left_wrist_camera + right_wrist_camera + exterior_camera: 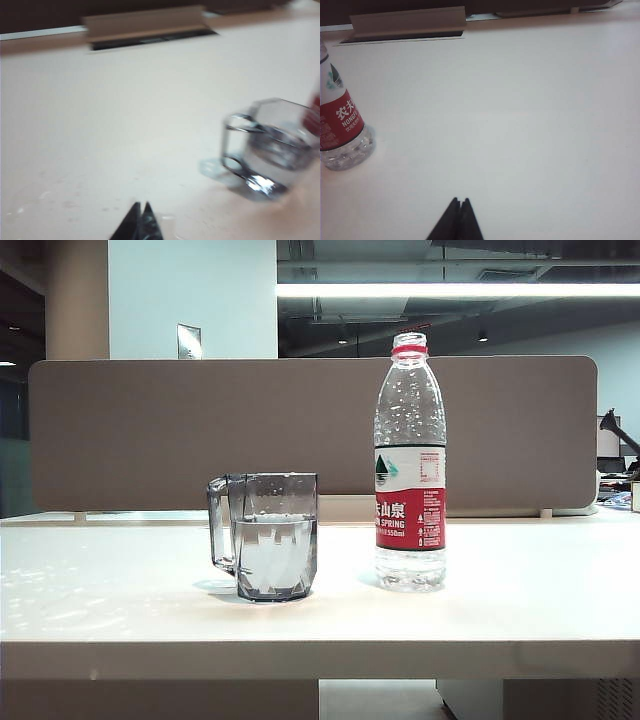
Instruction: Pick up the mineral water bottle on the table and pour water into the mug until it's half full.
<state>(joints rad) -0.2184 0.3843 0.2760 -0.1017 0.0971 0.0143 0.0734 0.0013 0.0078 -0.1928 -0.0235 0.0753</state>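
Both pairs of jaws are standing pressed together and holding nothing. Left jaws [140, 212] are hanging well above the bare white surface [520, 610], their dark tips meeting in a point, with the mug [272, 150] near them and off to one side; that view is blurred. Right jaws [459, 207] are likewise hanging clear above the surface, tips touching, well apart from the bottle [340, 130], whose lower half alone is showing at the edge of the right wrist view.

Seen from the front, neither arm is showing. The mug [270, 537] is standing upright left of centre, its squared handle facing left, and water [277, 550] is filling it to a little past half its height. The bottle [410, 465] is standing upright just beside the mug on the right, the two apart, not touching. Its cap is off, the red neck ring is sitting below the open mouth, and droplets are clinging inside the clear upper wall. A little water is showing in its base, below the red-and-white label. A brown partition [150, 430] is running behind both along the far edge of the surface.
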